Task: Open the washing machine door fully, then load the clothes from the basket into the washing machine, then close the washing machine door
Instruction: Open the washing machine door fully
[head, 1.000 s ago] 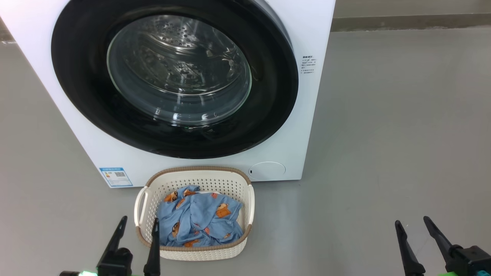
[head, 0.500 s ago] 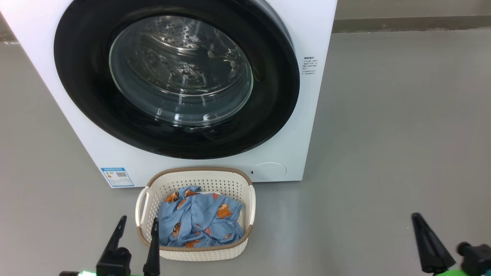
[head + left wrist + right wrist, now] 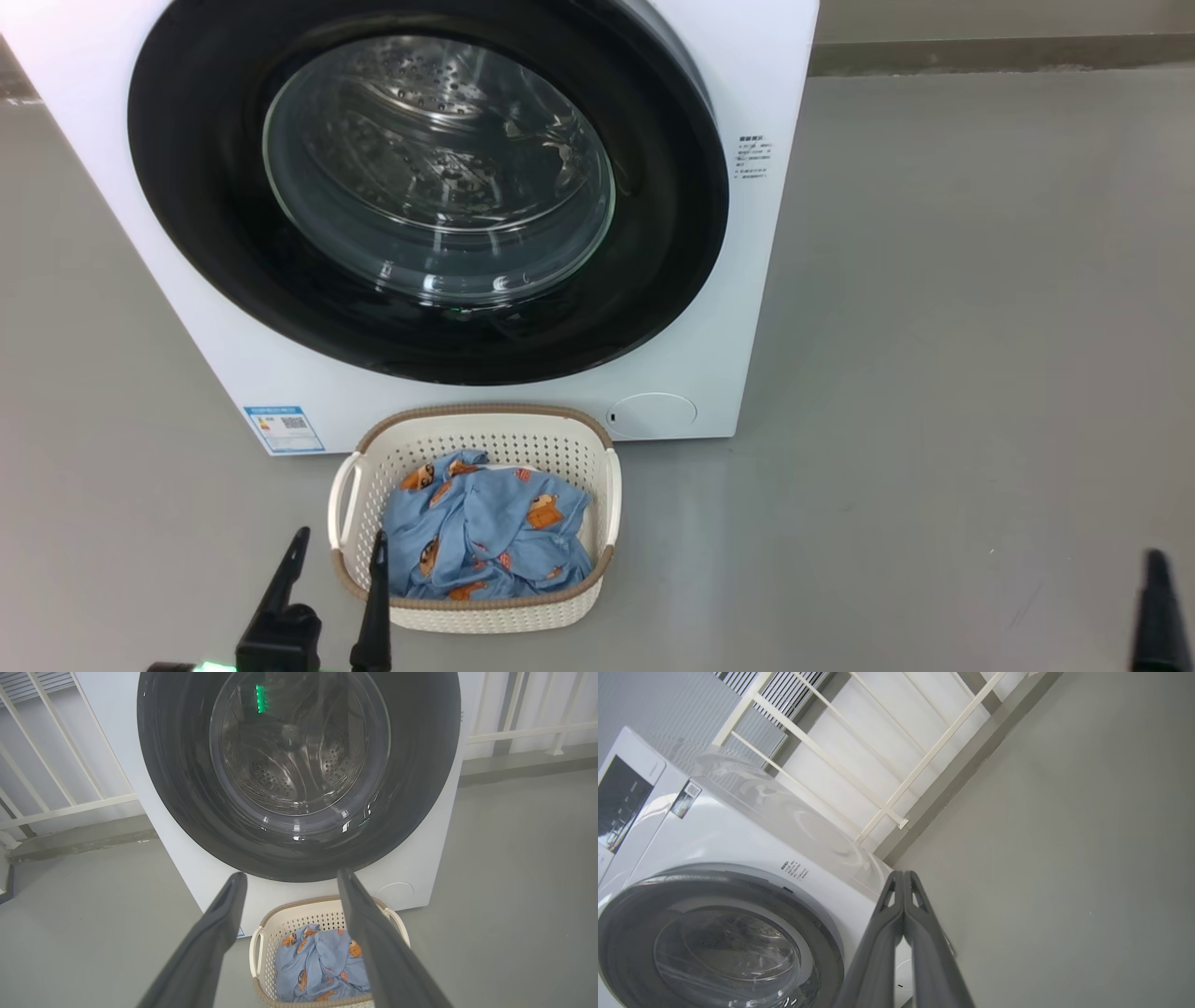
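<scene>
Step one not yet done: washing machine door [image 3: 437, 177] is closed. Basket [image 3: 485, 411] with clothes [image 3: 485, 532] sits at its 6 o'clock. Our left gripper [image 3: 339, 535] is spread wide and empty at basket's 8 o'clock. Right gripper [image 3: 903, 875] is pinched together, empty. Next, we reckon: hook the door rim and swing it out.

smooth grey floor [image 3: 943, 308], white railing [image 3: 831, 761] at its far edge, slatted grille [image 3: 784, 686] behind the railing

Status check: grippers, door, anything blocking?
Both empty: left gripper open by the basket, right gripper shut, out right. The washing machine door shut, clothes in basket. Basket sits close below the door.
</scene>
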Available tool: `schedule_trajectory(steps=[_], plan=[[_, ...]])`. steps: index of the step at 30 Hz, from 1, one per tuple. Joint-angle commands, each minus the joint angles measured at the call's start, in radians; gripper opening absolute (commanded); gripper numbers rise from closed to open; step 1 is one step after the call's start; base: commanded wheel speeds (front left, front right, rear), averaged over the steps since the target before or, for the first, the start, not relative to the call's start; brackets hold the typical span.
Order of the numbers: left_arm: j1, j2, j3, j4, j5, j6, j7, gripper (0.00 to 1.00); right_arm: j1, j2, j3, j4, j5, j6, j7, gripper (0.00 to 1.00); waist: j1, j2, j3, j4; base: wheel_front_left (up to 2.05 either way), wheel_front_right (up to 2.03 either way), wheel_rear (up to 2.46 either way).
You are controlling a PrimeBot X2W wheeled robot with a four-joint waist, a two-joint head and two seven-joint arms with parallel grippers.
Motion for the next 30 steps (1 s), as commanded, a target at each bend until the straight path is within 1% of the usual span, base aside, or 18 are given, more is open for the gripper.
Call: schedule_trajectory(steps=[1,4,9,12,14,17,20,24,30], plan=[[-0.016,0.006,0.031,-0.028,0.008,0.002,-0.007,1.00,-0.049,-0.012,0.016,-0.016,0.042,0.002,-0.012,0.00,0.0000,0.0000,0.002,0.001,0.00,0.00,0.00],[-0.013,0.006,0.030,-0.035,0.007,0.005,-0.007,1.00,-0.074,-0.016,0.001,0.027,0.239,0.002,-0.012,0.00,0.0000,0.0000,0.008,0.001,0.00,0.00,0.00],[-0.016,0.004,0.022,-0.041,0.005,0.006,-0.007,1.00,-0.122,-0.071,-0.035,0.077,0.514,0.002,0.004,0.00,0.0000,0.0000,0.027,0.011,0.00,0.00,0.00],[-0.018,0.003,0.013,-0.051,0.004,0.012,-0.007,1.00,-0.153,-0.101,-0.076,0.105,0.629,0.002,0.050,0.00,0.0000,0.0000,0.044,0.017,0.00,0.00,0.00],[-0.020,0.002,0.003,-0.059,0.003,0.016,-0.007,1.00,-0.178,-0.121,-0.109,0.123,0.682,0.002,0.089,0.00,0.0000,0.0000,0.059,0.022,0.00,0.00,0.00],[-0.029,0.001,-0.007,-0.074,-0.006,0.026,-0.007,1.00,-0.224,-0.147,-0.162,0.135,0.738,0.002,0.150,0.00,0.0000,0.0000,0.096,0.028,0.00,0.00,0.00],[-0.045,0.000,-0.019,-0.095,-0.012,0.040,-0.007,1.00,-0.285,-0.172,-0.211,0.138,0.768,0.002,0.214,0.00,0.0000,0.0000,0.145,0.033,0.00,0.00,0.00],[-0.072,0.000,-0.040,-0.120,-0.036,0.060,-0.007,1.00,-0.368,-0.202,-0.254,0.144,0.787,0.002,0.321,0.00,0.0000,0.0000,0.209,0.048,0.00,0.00,0.00],[-0.115,-0.001,-0.078,-0.142,-0.054,0.087,-0.007,1.00,-0.490,-0.241,-0.281,0.172,0.785,0.002,0.499,0.00,0.0000,0.0000,0.303,0.078,0.00,0.00,0.00]])
